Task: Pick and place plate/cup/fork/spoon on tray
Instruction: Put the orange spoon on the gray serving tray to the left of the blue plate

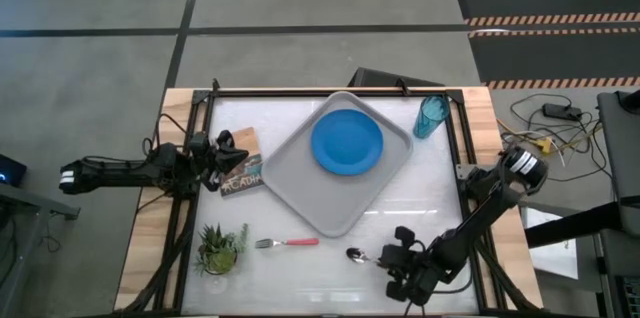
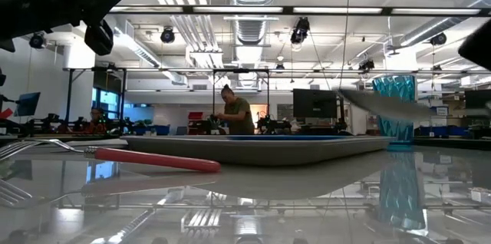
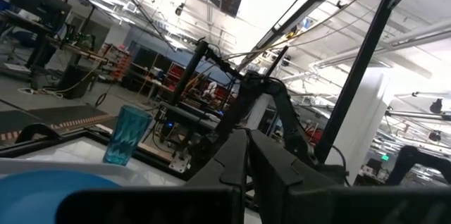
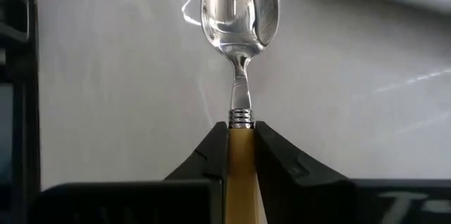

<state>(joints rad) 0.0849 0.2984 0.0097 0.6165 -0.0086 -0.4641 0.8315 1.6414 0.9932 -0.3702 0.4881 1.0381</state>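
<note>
Your right gripper is clamped on the orange-handled silver spoon at the table's near right. Your left gripper's fingers are together, waiting left of the light grey rectangular tray.

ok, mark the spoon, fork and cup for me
spoon [image 4: 240,13]: right wrist view, on the silver bowl; handle clamped in the right claw.
fork [image 1: 292,242]: high view, on the pink handle.
cup [image 1: 431,117]: high view, on the teal wall, beside the tray's corner.
</note>
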